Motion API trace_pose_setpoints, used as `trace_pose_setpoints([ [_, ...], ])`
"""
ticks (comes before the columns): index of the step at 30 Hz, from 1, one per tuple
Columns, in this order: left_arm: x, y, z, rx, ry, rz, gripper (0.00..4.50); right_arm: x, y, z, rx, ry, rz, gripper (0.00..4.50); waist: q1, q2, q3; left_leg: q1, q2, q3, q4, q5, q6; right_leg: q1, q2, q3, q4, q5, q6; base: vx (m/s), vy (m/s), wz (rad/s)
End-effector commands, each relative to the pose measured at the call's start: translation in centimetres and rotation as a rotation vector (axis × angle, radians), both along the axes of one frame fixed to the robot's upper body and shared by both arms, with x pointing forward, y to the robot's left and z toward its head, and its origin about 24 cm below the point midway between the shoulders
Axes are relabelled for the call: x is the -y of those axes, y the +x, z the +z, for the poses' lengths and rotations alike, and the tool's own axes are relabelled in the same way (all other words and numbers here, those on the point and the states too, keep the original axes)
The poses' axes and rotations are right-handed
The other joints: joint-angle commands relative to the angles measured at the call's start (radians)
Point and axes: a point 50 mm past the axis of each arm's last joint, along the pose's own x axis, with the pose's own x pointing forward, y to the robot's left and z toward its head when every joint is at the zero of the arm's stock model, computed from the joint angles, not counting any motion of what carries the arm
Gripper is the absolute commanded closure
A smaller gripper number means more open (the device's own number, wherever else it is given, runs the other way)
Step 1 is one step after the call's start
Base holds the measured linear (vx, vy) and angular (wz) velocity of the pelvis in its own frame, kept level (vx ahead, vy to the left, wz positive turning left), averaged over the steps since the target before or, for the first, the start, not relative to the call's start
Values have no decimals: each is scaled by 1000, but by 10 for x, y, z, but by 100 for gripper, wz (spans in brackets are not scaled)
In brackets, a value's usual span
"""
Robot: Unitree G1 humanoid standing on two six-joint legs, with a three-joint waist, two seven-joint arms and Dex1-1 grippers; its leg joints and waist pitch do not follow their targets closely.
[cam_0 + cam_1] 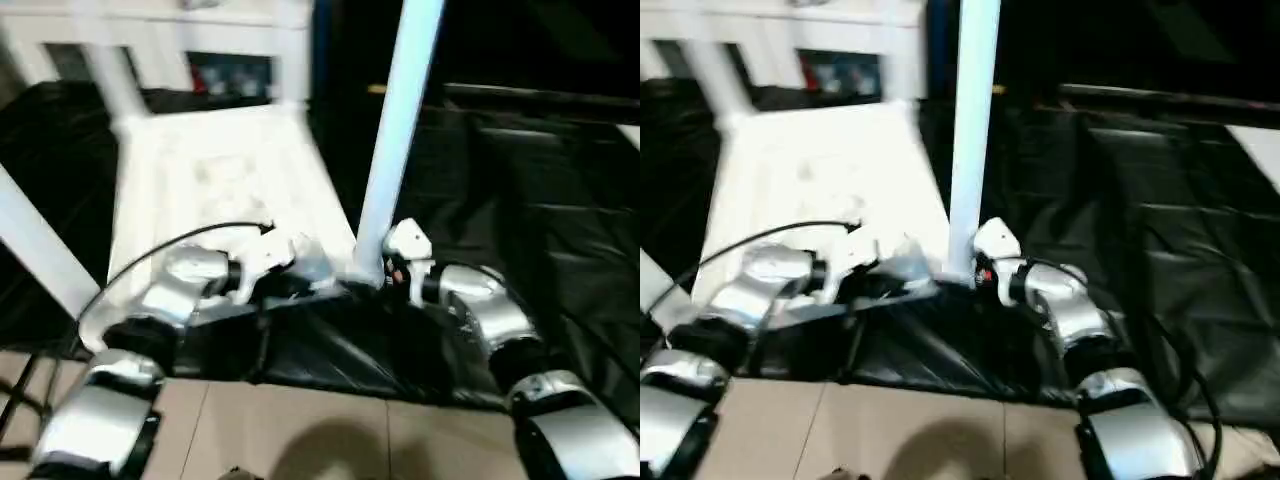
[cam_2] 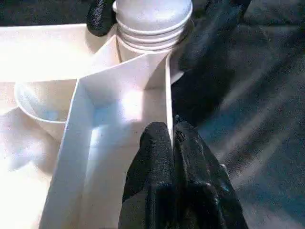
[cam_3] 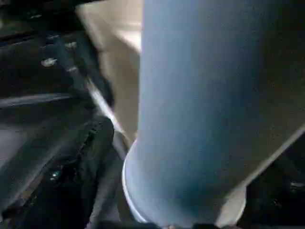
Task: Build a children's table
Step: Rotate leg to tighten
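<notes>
Tabletop [image 1: 215,170] lies upside down on a black sheet [image 1: 520,180], its raised rim pointing up, just in front of the robot's two silver forearms. I count one tabletop and four white legs, although the picture is blurred. One leg [image 1: 400,130] stands upright at the near right corner. A second leg [image 1: 35,250] crosses the left edge of the head view at a slant, beside the near left corner. Two far legs [image 1: 108,80] rise at the far end of the tabletop, and a white crossbar [image 1: 160,22] runs behind them; I cannot tell what it belongs to.

In the left wrist view the ribbed lower end of the upright leg sits in the corner of the rim. The right gripper [image 2: 155,24] has its jaws clenched around this end, one black finger on each side of the tube. In the right wrist view the same leg is very close, with one black finger [image 3: 81,162] against it.

The left gripper [image 2: 170,131] has its jaws clenched on the thin rim wall of the tabletop, near that same corner, one finger inside the rim and one outside.

One black cable [image 1: 150,250] arches over the left forearm. Beige floor tiles [image 1: 320,430] lie in front of the black sheet.
</notes>
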Motion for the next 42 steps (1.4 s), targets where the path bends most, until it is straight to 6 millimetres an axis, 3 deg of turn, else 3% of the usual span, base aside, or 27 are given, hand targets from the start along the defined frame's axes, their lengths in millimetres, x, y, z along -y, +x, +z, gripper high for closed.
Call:
trace_pose_setpoints([
  [1, 6, -8, -6, -28, 32, -105, 450, -8, -6, -1, -31, -23, 126, 76, 1, -3, -69, 17, 33, -7, -52, -191, 93, 49, -61, 38, -45, -42, -285, 0, 0, 0],
  [7, -2, -11, -3, -65, 23, -146, 450, -7, -4, 4, -64, -44, 196, 113, 10, -6, -63, 22, 34, -8, -59, -238, 47, 45, -66, 41, -54, -167, -257, 0, 0, 0],
  [14, -8, -13, -1, -98, 12, -162, 450, -5, -4, 5, -80, -51, 233, 165, 11, -9, -66, 20, 33, -7, -55, -192, 59, 47, -65, 41, -46, -106, -264, 0, 0, 0],
  [18, -7, -9, -2, -77, 3, -96, 450, -6, -1, 1, -83, -10, 121, 179, 11, -11, -65, 19, 32, -7, -55, -187, 61, 48, -65, 40, -45, -111, -264, 0, 0, 0],
  [22, -1, 0, -7, -36, 25, 51, 450, -8, 6, -12, -48, -36, -165, 181, 4, -13, -53, 26, 32, -11, -66, -284, 1, 38, -69, 43, -66, -313, -211, 0, 0, 0],
  [25, 20, 6, -12, -2, 9, 141, 450, -18, 6, -27, -84, -21, -381, 181, -10, -19, -49, 30, 28, -20, -70, -346, -28, 33, -72, 44, -83, -453, -156, 0, 0, 0],
  [27, 34, 7, -14, 5, -2, 170, 450, -25, 6, -33, -85, -33, -478, 181, -20, -17, -48, 37, 28, -22, -71, -376, -37, 24, -71, 43, -92, -490, -144, 0, 0, 0],
  [28, 34, 7, -15, 5, -2, 171, 450, -25, 6, -33, -84, -33, -481, 181, -24, -19, -48, 36, 25, -25, -70, -391, -36, 25, -71, 40, -95, -519, -134, 0, 0, 0],
  [29, 46, 8, -16, 15, -13, 203, 450, -33, 6, -36, -86, -42, -521, 181, -24, -14, -48, 35, 24, -27, -70, -397, -33, 25, -72, 39, -98, -530, -128, 0, 0, 0],
  [30, 57, 7, -18, 15, -23, 216, 450, -43, 6, -37, -90, -42, -566, 181, -30, -16, -48, 34, 26, -27, -72, -397, -37, 24, -71, 40, -99, -526, -125, 0, 0, 0],
  [31, 68, 7, -20, 20, -29, 228, 450, -53, 5, -37, -96, -33, -585, 181, -31, -8, -45, 40, 24, -28, -72, -423, -38, 19, -69, 37, -104, -541, -121, 0, 0, 0],
  [32, 75, 6, -21, 23, -32, 235, 450, -60, 5, -37, -99, -26, -596, 181, -36, -12, -43, 44, 20, -29, -69, -457, -36, 15, -68, 33, -112, -579, -110, 0, 0, 0],
  [35, 90, 2, -26, 29, -25, 222, 450, -85, 6, -26, -42, -1, -567, 181, -46, -12, -39, 60, 14, -34, -64, -529, -33, 3, -66, 19, -133, -675, -70, 0, 0, 0],
  [36, 92, 2, -26, 29, -28, 226, 450, -88, 6, -22, -24, 15, -554, 181, -50, -6, -39, 62, 15, -39, -68, -559, -32, 8, -66, 11, -138, -680, -57, 0, 0, 0],
  [37, 91, 2, -26, 34, -29, 227, 450, -87, 7, -20, -17, 34, -540, 126, -53, -7, -40, 61, 16, -41, -70, -567, -31, 12, -65, 7, -138, -668, -56, 0, 0, 0],
  [38, 90, 2, -26, 38, -29, 228, 450, -86, 7, -19, -12, 48, -530, 126, -53, -7, -43, 61, 15, -41, -72, -577, -27, 12, -65, 6, -139, -646, -57, 0, 0, 0],
  [40, 84, 4, -24, 55, -31, 228, 450, -77, 9, -13, 10, 98, -514, 112, -54, -9, -45, 52, 15, -42, -76, -561, -18, 17, -70, 11, -132, -620, -65, 0, 0, 0],
  [42, 71, 6, -20, 67, -40, 217, 450, -61, 11, -11, 10, 117, -478, 84, -51, -9, -50, 40, 20, -43, -84, -524, -7, 26, -72, 22, -119, -535, -94, 0, 0, 0],
])
